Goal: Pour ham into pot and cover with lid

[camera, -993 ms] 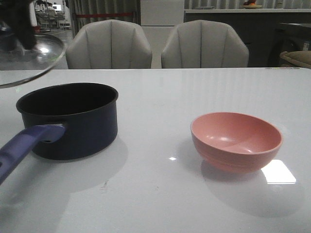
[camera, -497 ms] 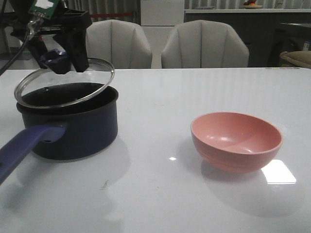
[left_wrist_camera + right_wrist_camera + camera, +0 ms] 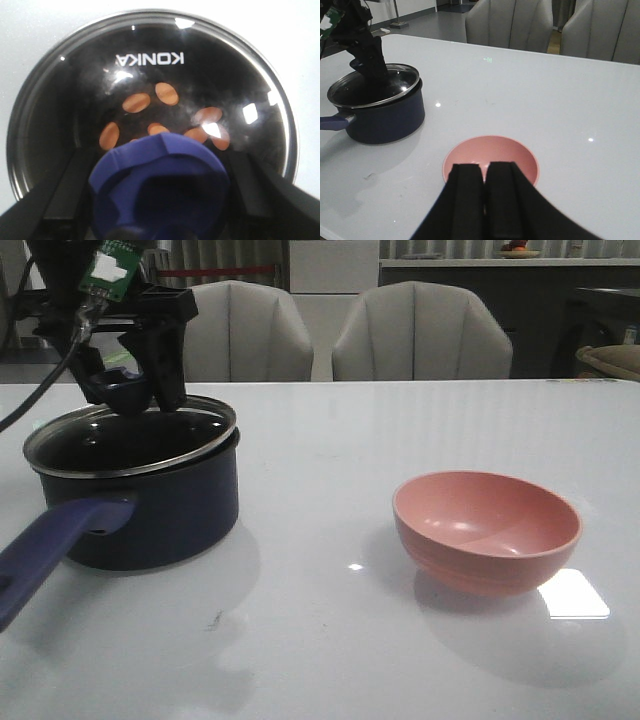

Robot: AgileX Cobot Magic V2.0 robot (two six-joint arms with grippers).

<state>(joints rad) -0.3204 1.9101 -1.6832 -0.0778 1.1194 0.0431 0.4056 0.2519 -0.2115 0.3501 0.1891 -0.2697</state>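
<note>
Several oval orange ham slices show through our round glass lid on the navy pot; left end effector clamps its knob, right end effector nearly closed, empty.

I see open table between the pot and pink bowl. My left gripper blocks access above the lid
</note>
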